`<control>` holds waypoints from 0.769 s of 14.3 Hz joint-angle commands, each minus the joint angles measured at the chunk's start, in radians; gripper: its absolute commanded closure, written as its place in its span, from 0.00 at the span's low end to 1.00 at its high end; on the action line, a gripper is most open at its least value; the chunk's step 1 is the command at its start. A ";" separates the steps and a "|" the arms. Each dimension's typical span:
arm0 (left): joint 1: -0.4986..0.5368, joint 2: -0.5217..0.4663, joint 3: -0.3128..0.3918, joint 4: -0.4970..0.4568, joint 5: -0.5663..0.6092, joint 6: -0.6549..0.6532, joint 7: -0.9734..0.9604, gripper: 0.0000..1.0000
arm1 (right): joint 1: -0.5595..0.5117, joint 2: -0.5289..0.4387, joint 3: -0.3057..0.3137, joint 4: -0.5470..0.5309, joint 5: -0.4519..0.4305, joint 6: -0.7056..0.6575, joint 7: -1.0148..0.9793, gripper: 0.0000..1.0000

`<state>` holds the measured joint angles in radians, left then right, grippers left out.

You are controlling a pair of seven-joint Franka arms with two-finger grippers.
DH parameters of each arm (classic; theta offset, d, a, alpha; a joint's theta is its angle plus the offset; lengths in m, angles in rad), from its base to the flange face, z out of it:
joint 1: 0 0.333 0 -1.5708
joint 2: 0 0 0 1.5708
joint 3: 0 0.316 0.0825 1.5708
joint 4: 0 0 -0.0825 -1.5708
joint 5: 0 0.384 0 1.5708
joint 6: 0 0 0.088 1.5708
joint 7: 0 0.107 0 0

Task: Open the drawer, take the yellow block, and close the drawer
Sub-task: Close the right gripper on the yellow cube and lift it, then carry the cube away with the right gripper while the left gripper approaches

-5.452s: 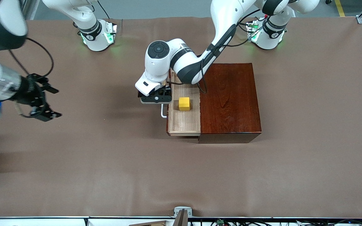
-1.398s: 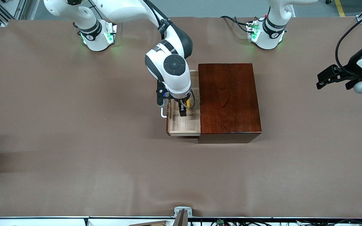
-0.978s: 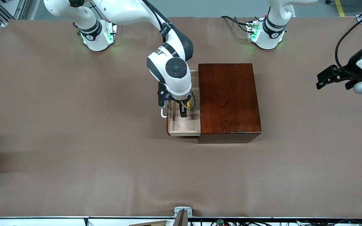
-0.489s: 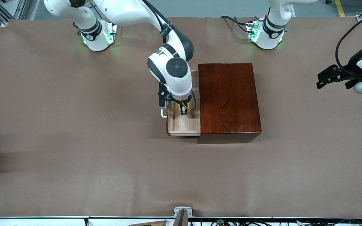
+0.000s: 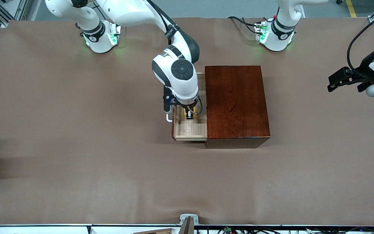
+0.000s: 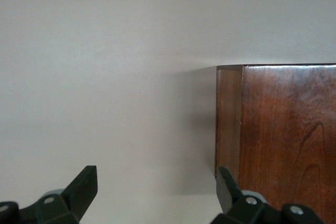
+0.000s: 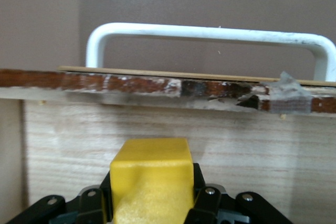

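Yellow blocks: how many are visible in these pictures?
1. The small yellow cube block sits between the shut fingers of the right gripper, inside the open pale wooden drawer. The drawer part inside the reddish-brown wooden box is hidden.

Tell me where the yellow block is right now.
The yellow block sits inside the open drawer, clamped in the right hand, beside the reddish-brown box.

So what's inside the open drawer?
The yellow block sits inside the drawer, pinched by the right pincer. The arm covers part of the drawer floor, so anything there cannot be seen.
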<state>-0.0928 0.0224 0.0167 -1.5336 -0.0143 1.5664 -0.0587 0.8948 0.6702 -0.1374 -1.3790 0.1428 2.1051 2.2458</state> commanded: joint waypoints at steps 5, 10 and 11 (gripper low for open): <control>0.010 -0.018 -0.004 -0.003 0.013 -0.013 0.013 0.00 | -0.020 -0.176 -0.008 -0.015 -0.017 -0.135 -0.122 1.00; 0.008 -0.016 -0.004 0.000 0.013 -0.011 0.002 0.00 | -0.109 -0.248 -0.008 -0.021 -0.017 -0.287 -0.418 1.00; 0.007 -0.016 -0.006 0.000 0.013 -0.011 0.000 0.00 | -0.134 -0.262 -0.008 -0.028 -0.017 -0.306 -0.489 1.00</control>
<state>-0.0903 0.0223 0.0171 -1.5330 -0.0142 1.5664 -0.0588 0.8106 0.4471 -0.1591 -1.3737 0.1361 1.8289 1.8799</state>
